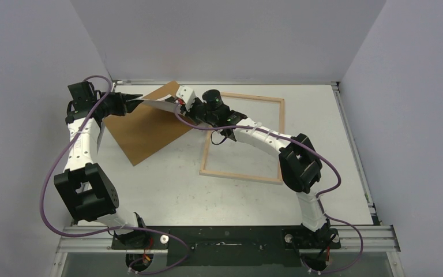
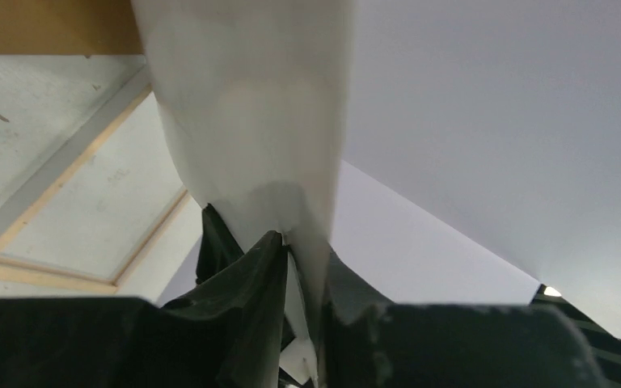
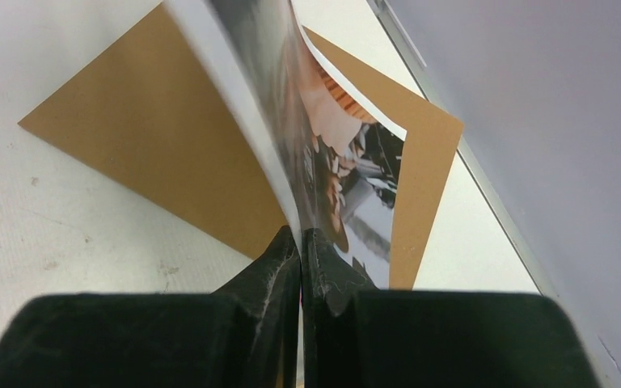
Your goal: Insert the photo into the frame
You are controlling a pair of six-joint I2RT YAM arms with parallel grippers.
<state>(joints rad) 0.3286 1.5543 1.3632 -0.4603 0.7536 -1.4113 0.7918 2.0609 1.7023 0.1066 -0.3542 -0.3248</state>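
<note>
Since the photo (image 1: pixel 158 104) is pinched in the right claw, with the left claw (image 2: pixel 295 242) opening to let go, it hangs bowed over the board (image 1: pixel 144 131) at upper left, apparently ready to carry to the frame (image 1: pixel 242 176) at centre right.

White arm links (image 1: pixel 81 151), bulky black joint housings (image 1: pixel 86 193), looping purple cables (image 1: pixel 41 199), matte black jaws

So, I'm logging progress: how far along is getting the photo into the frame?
Done: the photo is lifted off the table, above the brown hardboard sheet. In hand: the right gripper pinches it, the left gripper is letting go. Left: carrying it over to the frame, which lies flat with nothing in it, and laying it inside.
</note>
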